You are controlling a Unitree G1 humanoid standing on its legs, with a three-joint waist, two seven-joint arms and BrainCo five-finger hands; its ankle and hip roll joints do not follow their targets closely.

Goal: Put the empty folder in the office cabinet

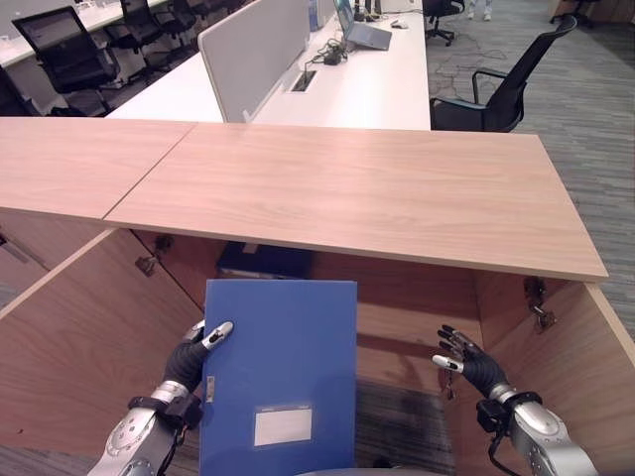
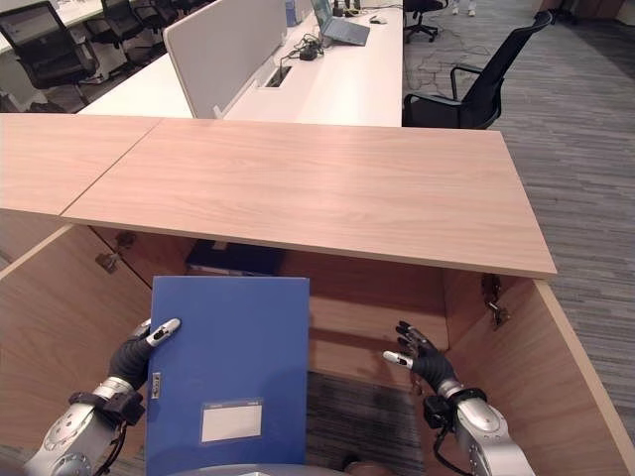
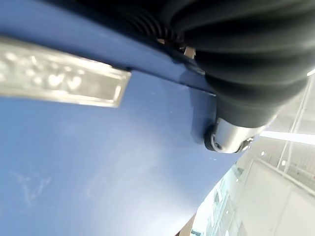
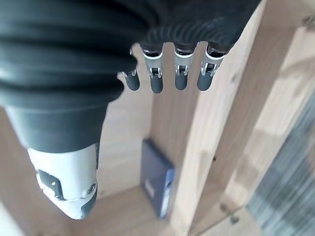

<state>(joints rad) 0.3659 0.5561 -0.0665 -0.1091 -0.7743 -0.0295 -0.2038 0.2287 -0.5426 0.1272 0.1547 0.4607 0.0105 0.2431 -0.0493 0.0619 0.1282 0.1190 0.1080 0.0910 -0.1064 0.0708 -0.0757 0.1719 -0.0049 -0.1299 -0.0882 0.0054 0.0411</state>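
I have the blue folder (image 1: 281, 372) upright in front of the open cabinet (image 1: 417, 297), my left hand (image 1: 195, 352) clamped on its edge. My right hand (image 1: 461, 357) hangs beside it, fingers straight. Next, I judge, it grips the blue folder's right edge.

Beyond the wooden tabletop (image 1: 357, 193), at 12 o'clock: white desk (image 1: 372, 89) with grey divider panel (image 1: 253, 50) and open laptop (image 1: 362, 30). At 1 o'clock, black office chair (image 1: 506, 89) on grey carpet (image 1: 590, 129). At 11 o'clock, more black chairs (image 1: 60, 50).
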